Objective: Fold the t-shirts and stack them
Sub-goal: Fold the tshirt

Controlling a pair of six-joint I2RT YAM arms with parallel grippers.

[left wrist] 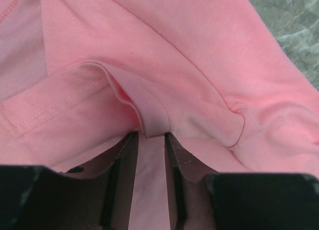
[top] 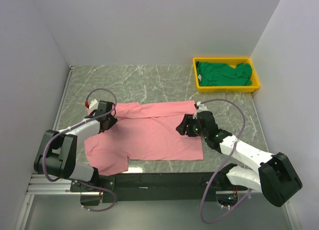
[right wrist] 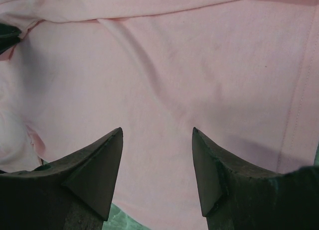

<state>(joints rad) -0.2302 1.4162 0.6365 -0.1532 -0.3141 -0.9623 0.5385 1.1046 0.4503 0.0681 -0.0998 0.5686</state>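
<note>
The pink t-shirt point(top: 149, 133) lies spread on the marble table, one sleeve hanging toward the near left. At its left shoulder, my left gripper point(top: 110, 121) has its jaws nearly together on a raised fold of the pink cloth point(left wrist: 199, 65). In the left wrist view the fold sits right between the left gripper's point(left wrist: 151, 135) tips. My right gripper point(top: 182, 126) hovers over the shirt's right half. Its jaws stand wide apart in the right wrist view, the right gripper point(right wrist: 157, 131) holding nothing above flat pink cloth point(right wrist: 199, 65). The dark green t-shirt point(top: 224, 73) lies crumpled in the tray.
A yellow plastic tray point(top: 227, 60) stands at the back right corner. White walls close the table on the left, back and right. Bare marble point(top: 149, 80) shows behind the pink shirt. Purple cables loop off both arms.
</note>
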